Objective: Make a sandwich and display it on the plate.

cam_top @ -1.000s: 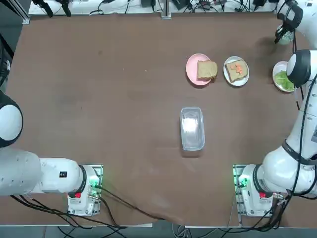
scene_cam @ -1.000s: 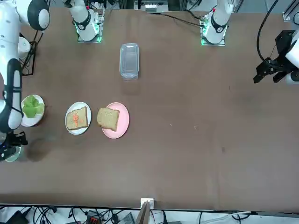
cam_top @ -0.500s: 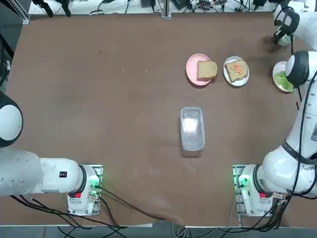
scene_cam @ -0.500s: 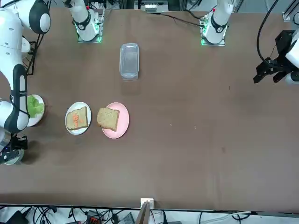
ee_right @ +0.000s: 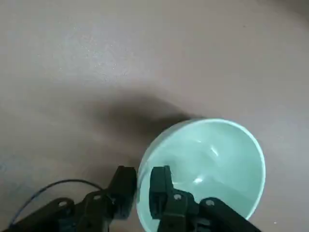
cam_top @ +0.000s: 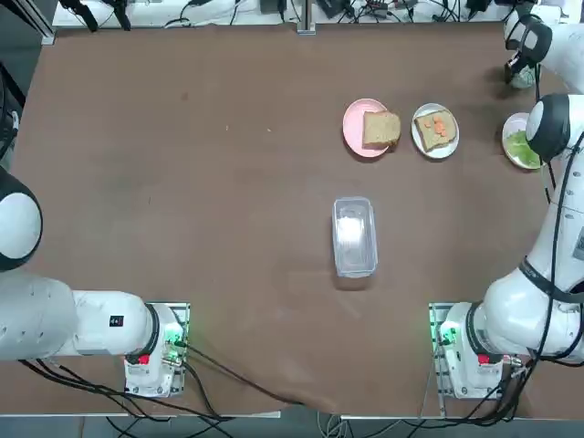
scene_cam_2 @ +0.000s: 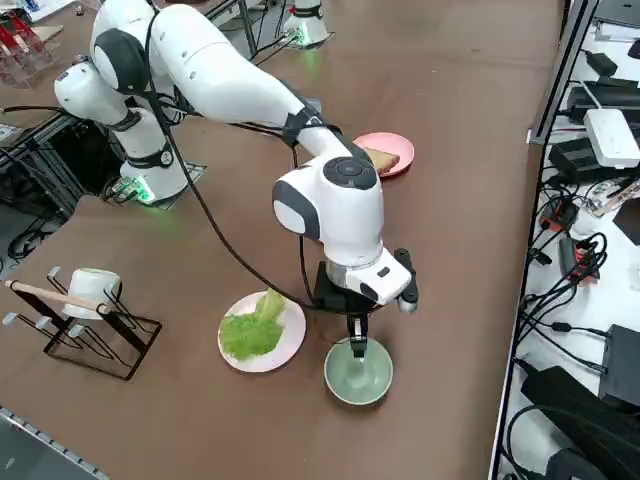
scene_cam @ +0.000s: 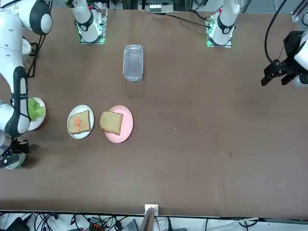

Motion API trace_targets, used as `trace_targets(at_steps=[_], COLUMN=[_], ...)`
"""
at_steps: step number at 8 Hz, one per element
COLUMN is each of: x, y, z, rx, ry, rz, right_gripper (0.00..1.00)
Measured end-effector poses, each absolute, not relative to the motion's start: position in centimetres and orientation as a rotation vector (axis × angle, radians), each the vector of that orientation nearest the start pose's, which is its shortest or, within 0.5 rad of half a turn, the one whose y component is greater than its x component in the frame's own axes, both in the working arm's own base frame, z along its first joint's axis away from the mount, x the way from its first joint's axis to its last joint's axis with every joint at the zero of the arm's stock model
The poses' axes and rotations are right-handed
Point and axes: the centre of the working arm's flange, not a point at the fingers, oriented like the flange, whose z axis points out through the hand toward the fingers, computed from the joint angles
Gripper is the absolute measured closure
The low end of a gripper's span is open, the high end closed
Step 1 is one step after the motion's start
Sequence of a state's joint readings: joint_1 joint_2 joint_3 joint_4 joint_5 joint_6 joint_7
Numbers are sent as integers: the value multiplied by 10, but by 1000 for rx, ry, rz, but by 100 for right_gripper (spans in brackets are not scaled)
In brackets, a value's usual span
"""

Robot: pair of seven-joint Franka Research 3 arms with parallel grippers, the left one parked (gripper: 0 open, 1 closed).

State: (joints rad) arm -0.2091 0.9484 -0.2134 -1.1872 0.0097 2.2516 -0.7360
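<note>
Here the right tool (ee_right: 143, 186) straddles the rim of a pale green glazed bowl (ee_right: 212, 159) at the far right corner of the brown worktop (cam_top: 201, 182).
Its fingers stand narrowly apart, one inside the bowl wall, one outside; whether they pinch it is unclear. Just beside the tool sits a white plate of green lettuce (scene_cam_2: 255, 328). Further along, well apart, the small white plate (cam_top: 435, 131) carries a toast slice with reddish filling; next to that, a pink round plate (cam_top: 366, 128) bears another slice.

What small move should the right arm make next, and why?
Probably lift the right gripper clear of the green bowl, whose rim it sits at. The bowl looks empty, and the lettuce beside it isn't yet on the topped bread slice.
</note>
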Motion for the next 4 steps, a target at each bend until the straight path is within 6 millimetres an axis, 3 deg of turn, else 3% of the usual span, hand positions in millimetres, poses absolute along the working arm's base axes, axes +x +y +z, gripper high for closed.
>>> trace_targets(at_steps=[1,4], x=[725,727], y=[-271,-269], z=[228,236], rx=[-3279,-3281], ry=[-676,-680], rz=[-42,-55], right_gripper=[72,23])
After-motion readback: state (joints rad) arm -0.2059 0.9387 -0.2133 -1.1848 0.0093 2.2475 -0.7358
